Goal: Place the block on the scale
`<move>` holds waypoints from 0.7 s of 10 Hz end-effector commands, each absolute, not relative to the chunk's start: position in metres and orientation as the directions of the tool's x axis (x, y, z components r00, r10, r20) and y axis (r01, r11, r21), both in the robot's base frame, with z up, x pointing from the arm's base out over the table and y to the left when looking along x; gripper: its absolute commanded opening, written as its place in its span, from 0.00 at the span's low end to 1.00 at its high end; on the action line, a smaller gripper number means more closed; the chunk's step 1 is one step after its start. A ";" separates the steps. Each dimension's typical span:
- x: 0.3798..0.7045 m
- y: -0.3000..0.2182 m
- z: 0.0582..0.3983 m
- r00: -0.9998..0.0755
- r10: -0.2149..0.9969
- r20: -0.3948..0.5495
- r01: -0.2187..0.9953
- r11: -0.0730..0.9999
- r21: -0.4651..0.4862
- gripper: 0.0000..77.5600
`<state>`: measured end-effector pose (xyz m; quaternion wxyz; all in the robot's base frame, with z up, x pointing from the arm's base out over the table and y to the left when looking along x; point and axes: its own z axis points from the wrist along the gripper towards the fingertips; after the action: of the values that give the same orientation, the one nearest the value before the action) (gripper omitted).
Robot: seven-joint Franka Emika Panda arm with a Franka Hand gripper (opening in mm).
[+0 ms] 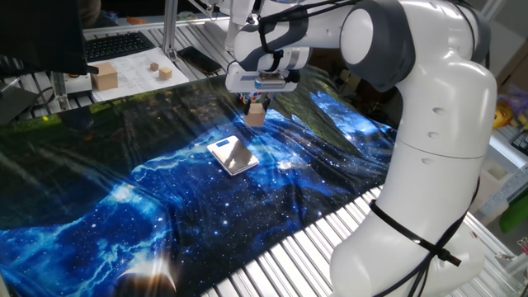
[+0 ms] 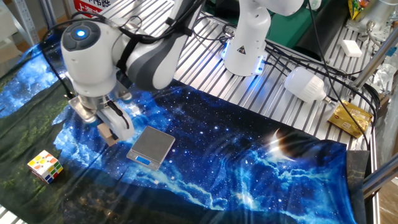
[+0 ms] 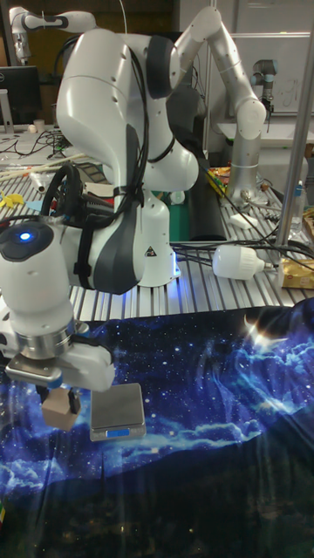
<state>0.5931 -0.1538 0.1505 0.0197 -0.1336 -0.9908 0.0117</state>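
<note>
My gripper (image 1: pixel 256 107) is shut on the block (image 1: pixel 256 115), a small light-brown wooden cube, and holds it in the air above the starry blue cloth. The block (image 2: pixel 110 134) hangs just left of the scale (image 2: pixel 151 147) in the other fixed view. The scale (image 1: pixel 233 154) is a thin square pad with a glossy grey top, lying flat on the cloth a short way in front of the block. In the tall fixed view the block (image 3: pixel 58 407) hangs beside the left edge of the scale (image 3: pixel 116 411).
A multicoloured puzzle cube (image 2: pixel 45 166) lies on the cloth to the left of the scale. A larger tan wooden block (image 1: pixel 105 77) and two small pieces sit on paper behind the cloth, by a keyboard (image 1: pixel 118 44). A white bulb-shaped thing (image 2: pixel 306 85) lies on the slatted table.
</note>
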 end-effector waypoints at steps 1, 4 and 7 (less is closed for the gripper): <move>0.596 -0.151 0.149 -0.959 0.283 0.030 0.282 0.959 -0.028 0.02; 0.598 -0.150 0.149 -0.959 0.283 0.033 0.282 0.959 -0.024 0.02; 0.598 -0.150 0.149 -0.962 0.270 0.024 0.269 0.962 -0.043 0.02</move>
<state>0.5973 -0.1499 0.1468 0.0168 -0.1361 -0.9904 0.0193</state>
